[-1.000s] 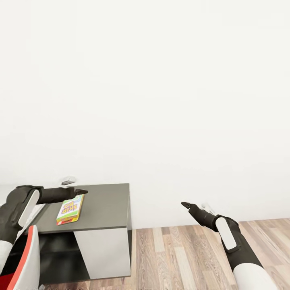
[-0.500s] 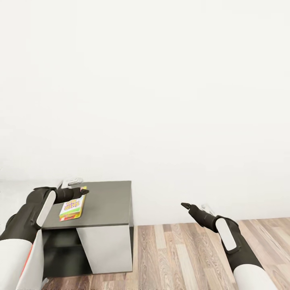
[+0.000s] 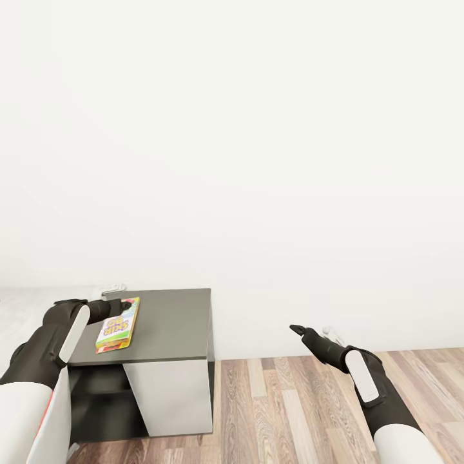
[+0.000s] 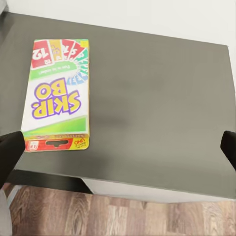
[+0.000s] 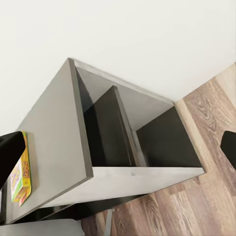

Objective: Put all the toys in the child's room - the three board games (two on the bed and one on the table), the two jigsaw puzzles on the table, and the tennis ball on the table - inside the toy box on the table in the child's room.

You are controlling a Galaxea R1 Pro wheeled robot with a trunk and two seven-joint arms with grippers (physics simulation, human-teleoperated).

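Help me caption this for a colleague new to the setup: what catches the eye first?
A bright Skip-Bo card game box lies flat near one edge of the dark grey desk top. The left gripper hovers open over it. The right gripper hangs over the wood floor, in front of a bare white wall.

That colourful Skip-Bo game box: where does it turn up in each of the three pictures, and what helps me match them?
Head view: the game box lies at the lower left, on the dark table beside the left pincer.
Left wrist view: the box is large at the upper left, lying flat on the table.
Right wrist view: just its edge peeks in at the far left.
Shared landmark: the table's dark top and the wood floor.
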